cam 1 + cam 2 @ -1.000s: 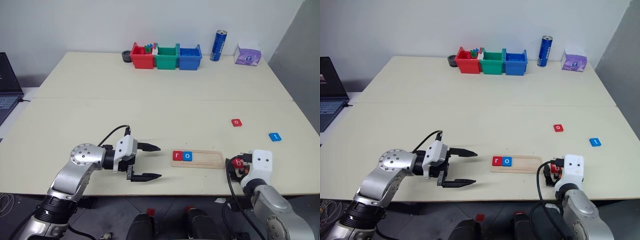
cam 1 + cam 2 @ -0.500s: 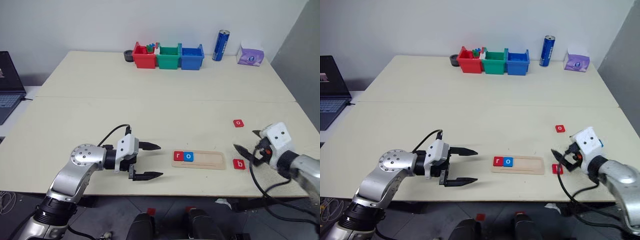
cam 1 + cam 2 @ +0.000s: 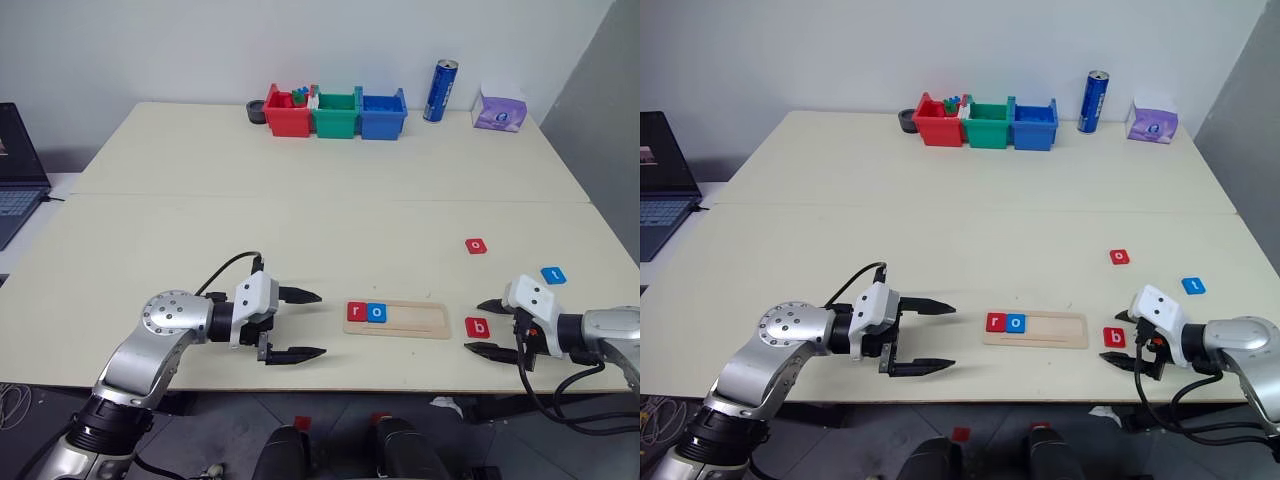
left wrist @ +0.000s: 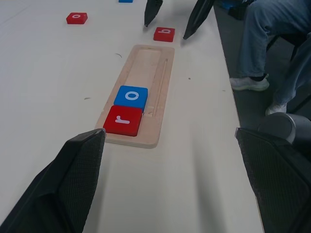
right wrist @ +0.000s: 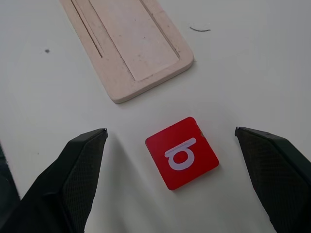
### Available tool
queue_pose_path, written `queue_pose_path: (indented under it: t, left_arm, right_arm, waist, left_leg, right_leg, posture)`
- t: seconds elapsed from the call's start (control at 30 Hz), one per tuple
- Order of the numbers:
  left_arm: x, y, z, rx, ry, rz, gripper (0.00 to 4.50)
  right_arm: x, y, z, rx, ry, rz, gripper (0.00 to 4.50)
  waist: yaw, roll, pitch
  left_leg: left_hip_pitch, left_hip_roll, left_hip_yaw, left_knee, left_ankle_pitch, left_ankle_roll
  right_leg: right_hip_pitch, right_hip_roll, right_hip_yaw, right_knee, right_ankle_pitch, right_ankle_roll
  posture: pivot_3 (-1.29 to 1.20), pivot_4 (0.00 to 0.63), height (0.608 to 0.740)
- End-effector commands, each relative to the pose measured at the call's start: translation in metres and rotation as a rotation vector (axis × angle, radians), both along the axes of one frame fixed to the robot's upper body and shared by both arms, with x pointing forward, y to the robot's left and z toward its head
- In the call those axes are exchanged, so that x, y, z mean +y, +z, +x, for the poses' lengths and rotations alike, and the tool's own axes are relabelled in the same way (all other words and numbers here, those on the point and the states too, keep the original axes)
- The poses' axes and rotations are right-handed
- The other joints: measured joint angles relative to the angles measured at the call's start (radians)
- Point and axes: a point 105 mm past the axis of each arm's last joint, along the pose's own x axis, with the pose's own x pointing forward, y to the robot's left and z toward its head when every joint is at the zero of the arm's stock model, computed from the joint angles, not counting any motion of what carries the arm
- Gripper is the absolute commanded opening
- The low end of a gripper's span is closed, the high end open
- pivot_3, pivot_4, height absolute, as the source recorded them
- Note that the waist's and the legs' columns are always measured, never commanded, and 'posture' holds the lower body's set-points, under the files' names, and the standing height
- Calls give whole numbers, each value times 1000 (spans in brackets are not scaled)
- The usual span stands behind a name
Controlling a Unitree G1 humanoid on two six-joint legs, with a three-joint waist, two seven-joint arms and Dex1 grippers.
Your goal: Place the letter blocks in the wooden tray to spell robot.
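Left eye view, two tray tiles (image 3: 366, 312), three loose tiles (image 3: 478, 327)

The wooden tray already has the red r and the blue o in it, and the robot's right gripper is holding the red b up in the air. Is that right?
Not quite. The red b is not held: it lies flat on the table, with the right gripper open around it, as the right wrist view shows. The wooden tray does hold the red r and the blue o.

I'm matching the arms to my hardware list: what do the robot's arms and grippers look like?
Both arms are silver-grey metal with round joint housings. Each wrist carries a white block and a loose black cable. The left gripper and right gripper each have two black, tapered, pointed fingers, textured on the inner faces.
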Motion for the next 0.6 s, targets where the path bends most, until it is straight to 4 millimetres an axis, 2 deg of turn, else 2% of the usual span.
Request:
queue_pose_path:
  t: [0.03,0.07,0.17,0.33,0.4,0.5,0.6]
  left_arm:
    - [-2,5,-2,-36,-15,2,4500]
    - [-2,4,-2,-36,-15,3,4500]
    - [0,3,-2,-35,-10,6,4500]
    - [6,1,-1,-26,11,16,4500]
    - [10,0,0,-24,29,23,4500]
    - [18,-1,3,-26,55,39,4500]
    - [28,-3,6,-25,86,53,4500]
  right_arm:
    - [-1,3,3,-18,49,-44,4472]
    - [-1,2,4,-14,52,-45,4472]
    - [-1,1,4,-6,67,-49,3885]
    - [0,2,6,-10,73,-42,2007]
    - [2,6,7,-22,78,-37,1447]
    - [10,19,8,-56,121,-28,1462]
    - [31,38,7,-98,191,6,1462]
  waist:
    - [0,0,0]
    - [0,0,0]
    - [0,0,0]
    - [0,0,0]
    - [0,0,0]
    - [0,0,0]
    - [-2,1,1]
  left_leg:
    - [0,0,0,0,0,0]
    - [0,0,0,0,0,0]
    - [0,0,0,0,0,0]
    - [0,0,0,0,0,0]
    - [0,0,-1,0,0,0]
    - [1,0,-1,0,0,0]
    - [1,0,-1,0,0,0]
  right_leg:
    - [0,0,0,0,0,0]
    - [0,0,0,0,0,0]
    - [0,0,0,0,0,0]
    - [0,0,0,0,0,0]
    - [0,0,0,0,0,0]
    - [0,0,0,0,0,0]
    - [0,0,0,0,0,0]
  posture:
    - [0,150,740]
    - [0,150,740]
    - [0,150,740]
    - [0,150,740]
    - [0,150,740]
    - [0,150,740]
    - [0,150,740]
